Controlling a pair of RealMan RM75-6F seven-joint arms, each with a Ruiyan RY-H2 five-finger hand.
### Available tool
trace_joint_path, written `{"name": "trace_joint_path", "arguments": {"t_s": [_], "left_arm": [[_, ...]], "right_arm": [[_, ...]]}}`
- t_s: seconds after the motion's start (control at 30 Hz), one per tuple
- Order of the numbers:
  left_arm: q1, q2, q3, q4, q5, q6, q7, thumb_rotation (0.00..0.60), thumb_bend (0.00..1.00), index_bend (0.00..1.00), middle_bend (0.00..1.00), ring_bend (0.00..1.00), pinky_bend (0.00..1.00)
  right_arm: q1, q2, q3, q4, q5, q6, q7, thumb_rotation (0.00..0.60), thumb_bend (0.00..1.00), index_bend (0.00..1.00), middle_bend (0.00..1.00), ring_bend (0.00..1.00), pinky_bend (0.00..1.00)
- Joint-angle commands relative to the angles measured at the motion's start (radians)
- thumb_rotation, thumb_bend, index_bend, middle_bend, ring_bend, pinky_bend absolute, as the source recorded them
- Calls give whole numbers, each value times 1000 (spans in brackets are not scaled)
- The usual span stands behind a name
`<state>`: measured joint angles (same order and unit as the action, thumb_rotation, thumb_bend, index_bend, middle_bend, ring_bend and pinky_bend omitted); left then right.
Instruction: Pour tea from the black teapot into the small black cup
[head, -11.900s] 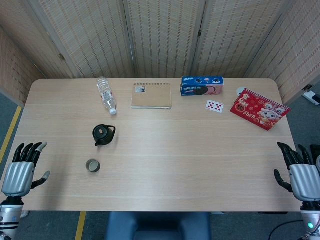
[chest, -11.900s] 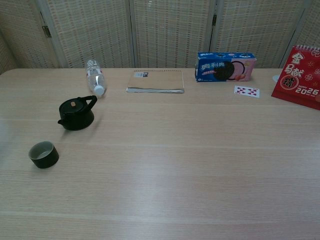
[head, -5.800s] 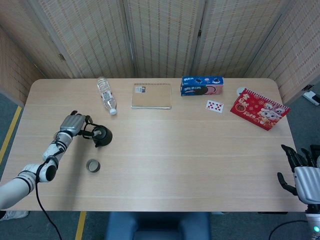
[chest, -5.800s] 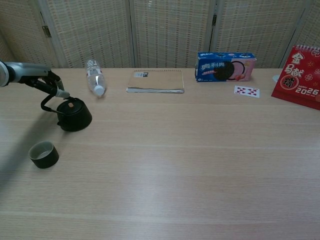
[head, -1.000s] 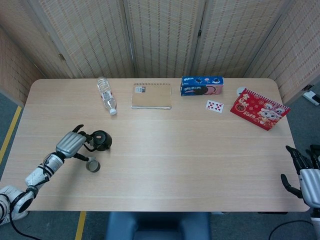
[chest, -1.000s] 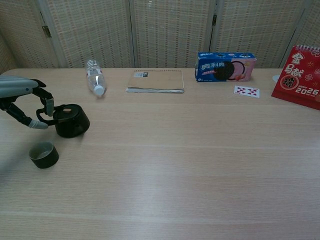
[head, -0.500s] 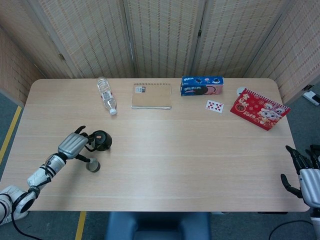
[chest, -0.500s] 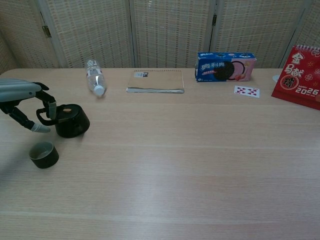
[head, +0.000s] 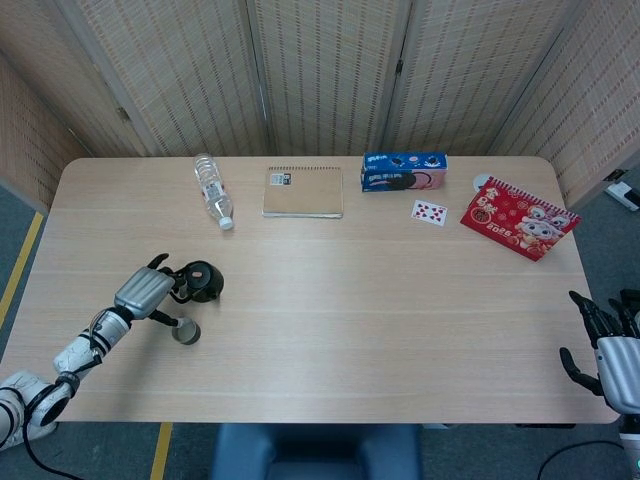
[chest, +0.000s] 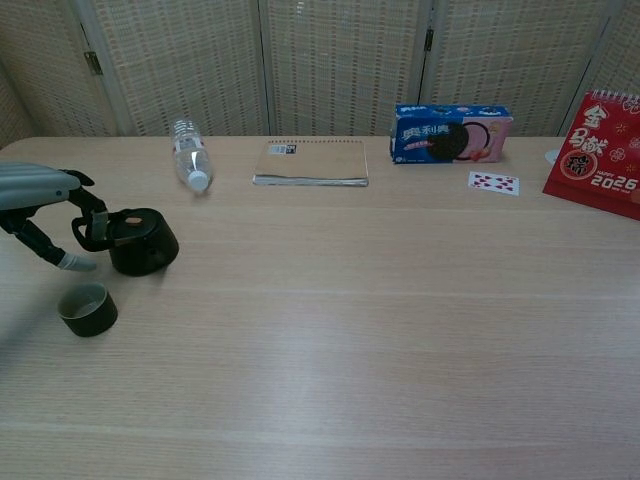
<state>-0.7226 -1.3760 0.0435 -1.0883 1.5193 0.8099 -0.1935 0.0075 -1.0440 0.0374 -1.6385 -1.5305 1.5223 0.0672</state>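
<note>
The left robot hand (head: 145, 291) reaches in from the desk's left edge and holds the black teapot (head: 203, 281) by its handle, fingers (chest: 97, 219) hooked through the loop in the chest view, thumb stretched down toward the desk (head: 330, 330); the teapot stands on the left part of the desk, roughly upright, its lid with a small brown knob on top; whether its base is fully on the wood or slightly raised cannot be told. The small black cup (chest: 87, 309) stands just in front of the teapot, toward the robot, close to the hand's thumb tip but apart from the pot; it is upright, its pale inside showing.

The right robot hand (head: 612, 352) sits at the lower right corner of the head view, off the desk's near right corner, fingers spread and holding nothing; the chest view does not show it.

Along the far side lie a clear water bottle (head: 213, 191) on its side, a tan spiral notebook (head: 303, 192), a blue biscuit box (head: 404, 172), a playing card (head: 429, 212) and a red calendar (head: 518, 217), all well apart from the teapot.
</note>
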Motion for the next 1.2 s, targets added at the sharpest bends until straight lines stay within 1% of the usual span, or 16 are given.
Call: {"name": "trace_joint_path", "arguments": {"t_s": [0.03, 0.23, 0.7, 0.93, 1.2], "left_arm": [[1, -1, 1, 2, 0, -2, -3, 312, 211, 478, 476, 333, 8], [2, -6, 5, 11, -2, -9, -22, 312, 212, 500, 498, 351, 7], [3, -25, 34, 45, 17, -32, -57, 314, 210, 525, 522, 365, 6], [3, -32, 37, 50, 20, -34, -62, 312, 210, 551, 550, 383, 5], [-2, -32, 38, 47, 23, -35, -65, 314, 209, 641, 641, 465, 4]], "right_arm": [[0, 0, 0, 0, 1, 0, 0, 600, 426, 57, 184, 246, 79], [-2, 0, 0, -1, 3, 1, -2, 600, 426, 56, 184, 246, 79], [6, -3, 3, -7, 8, -12, -9, 600, 426, 56, 184, 247, 79], [5, -4, 4, -4, 10, -11, -6, 600, 426, 56, 184, 247, 79], [5, -7, 4, 0, 12, -11, -2, 600, 426, 56, 184, 247, 79]]}}
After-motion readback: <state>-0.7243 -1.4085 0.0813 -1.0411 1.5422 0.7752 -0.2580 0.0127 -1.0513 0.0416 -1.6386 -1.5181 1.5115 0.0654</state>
